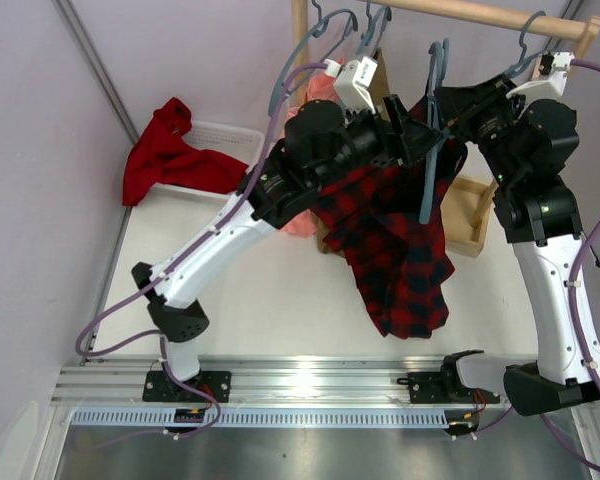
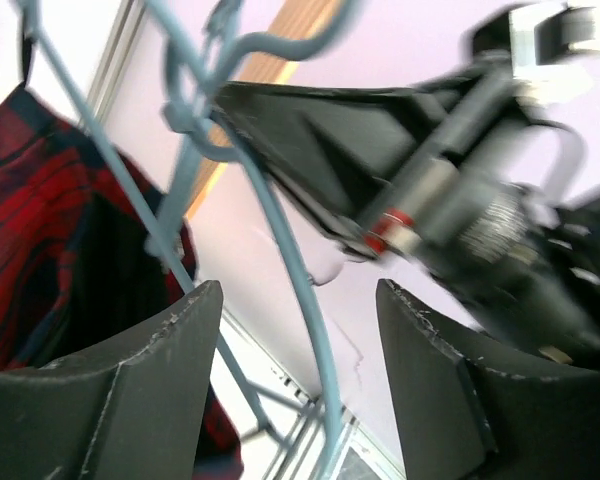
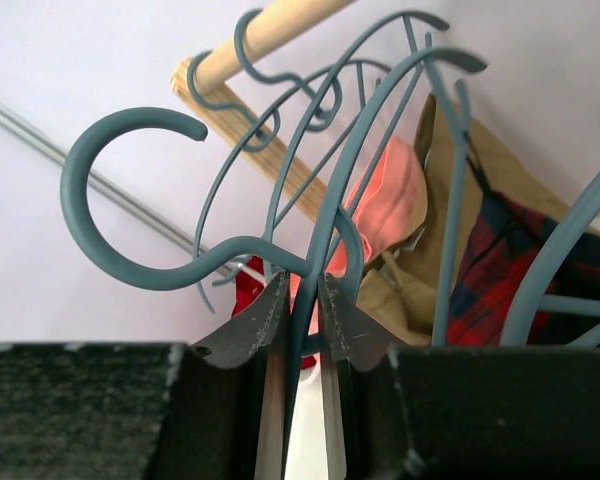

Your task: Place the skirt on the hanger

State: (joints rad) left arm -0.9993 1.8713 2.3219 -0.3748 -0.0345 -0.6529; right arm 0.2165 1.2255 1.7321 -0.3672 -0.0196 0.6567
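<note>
The red-and-black tartan skirt [image 1: 395, 250] hangs draped from the raised hanger down toward the table. It also shows in the left wrist view [image 2: 40, 210] and the right wrist view [image 3: 490, 265]. The blue-grey hanger [image 1: 432, 150] hangs edge-on beside the skirt's top. My right gripper [image 1: 445, 100] is shut on the hanger's neck [image 3: 310, 250] just below its hook [image 3: 110, 200]. My left gripper [image 1: 418, 135] is open. A hanger wire [image 2: 305, 300] passes between its fingers [image 2: 150, 380] without touching them.
A wooden rail [image 1: 480, 12] at the top carries several other blue-grey hangers [image 1: 330, 30], a tan garment [image 3: 445, 190] and a pink garment [image 3: 400, 190]. A plain red cloth [image 1: 165, 150] lies over a white basket [image 1: 230, 135]. A wooden box [image 1: 470, 215] stands at the back right.
</note>
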